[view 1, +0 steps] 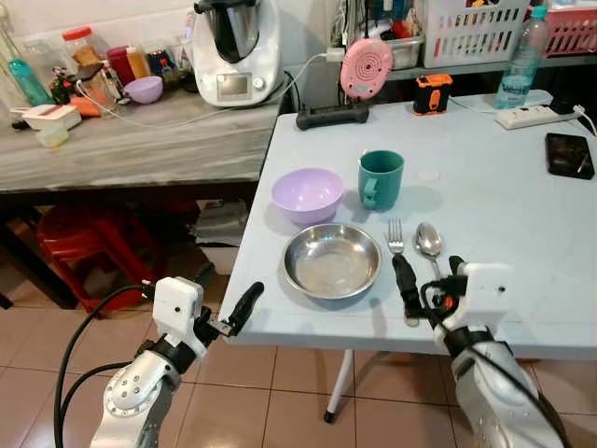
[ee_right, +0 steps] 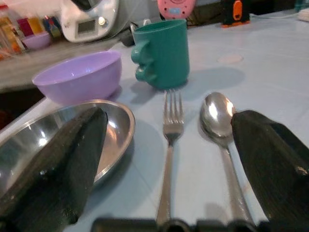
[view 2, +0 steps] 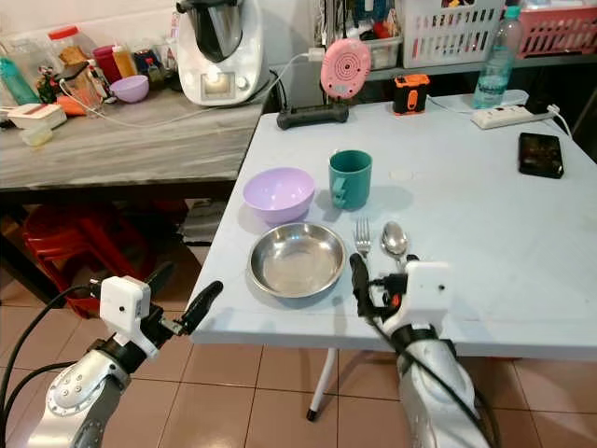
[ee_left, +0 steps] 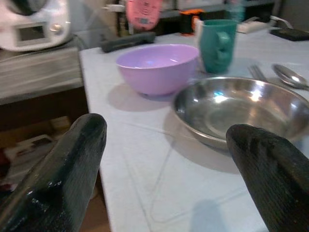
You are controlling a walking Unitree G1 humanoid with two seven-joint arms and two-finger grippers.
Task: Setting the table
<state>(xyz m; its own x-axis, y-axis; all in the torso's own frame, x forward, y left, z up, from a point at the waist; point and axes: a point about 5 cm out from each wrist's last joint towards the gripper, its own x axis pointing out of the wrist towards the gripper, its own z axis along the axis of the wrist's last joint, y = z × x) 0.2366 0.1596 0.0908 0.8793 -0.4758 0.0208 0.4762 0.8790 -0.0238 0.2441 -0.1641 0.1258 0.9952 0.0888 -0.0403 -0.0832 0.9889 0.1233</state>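
Note:
On the pale blue table [view 1: 504,215] a steel plate [view 1: 333,260] lies near the front edge. Behind it stand a purple bowl [view 1: 307,195] and a teal mug [view 1: 381,178]. A fork [view 1: 396,245] and a spoon [view 1: 429,243] lie side by side to the plate's right. My right gripper [view 1: 430,278] is open, low over the handles of the fork [ee_right: 169,140] and spoon [ee_right: 218,118]. My left gripper [view 1: 224,292] is open and empty at the table's front left corner, pointing toward the plate [ee_left: 241,108] and bowl [ee_left: 157,65].
A black phone [view 1: 569,154], a power strip [view 1: 536,115], a water bottle [view 1: 518,61], an orange device [view 1: 432,93] and a pink gadget [view 1: 366,67] sit at the table's back. A cluttered counter [view 1: 140,145] with a kitchen machine [view 1: 233,47] stands on the left, red stools [view 1: 84,247] under it.

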